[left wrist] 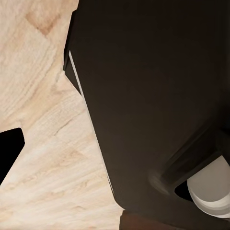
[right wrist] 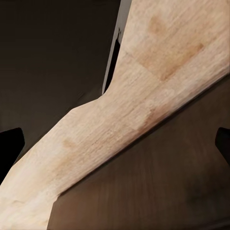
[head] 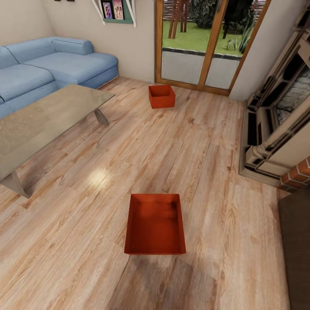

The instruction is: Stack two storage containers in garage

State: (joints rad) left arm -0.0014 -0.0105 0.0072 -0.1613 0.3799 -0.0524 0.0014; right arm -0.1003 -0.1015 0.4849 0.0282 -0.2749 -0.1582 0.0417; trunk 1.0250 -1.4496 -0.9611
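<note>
Wood plank floor [head: 206, 142], two red-orange bins [head: 155, 224]

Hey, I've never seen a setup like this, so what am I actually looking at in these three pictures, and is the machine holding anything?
These are simulator renders from a wheeled robot with two arms. The large picture comes from its head camera, looking down into a living room: a blue sofa, a glass-topped coffee table, and glass doors. Two red-orange storage containers sit on the wood plank floor: the near container just ahead and the far container by the doors, both open and empty. The two smaller pictures come from cameras on the wrists, showing floor planks and dark robot parts. Nothing appears held; the fingers are barely visible.
</note>
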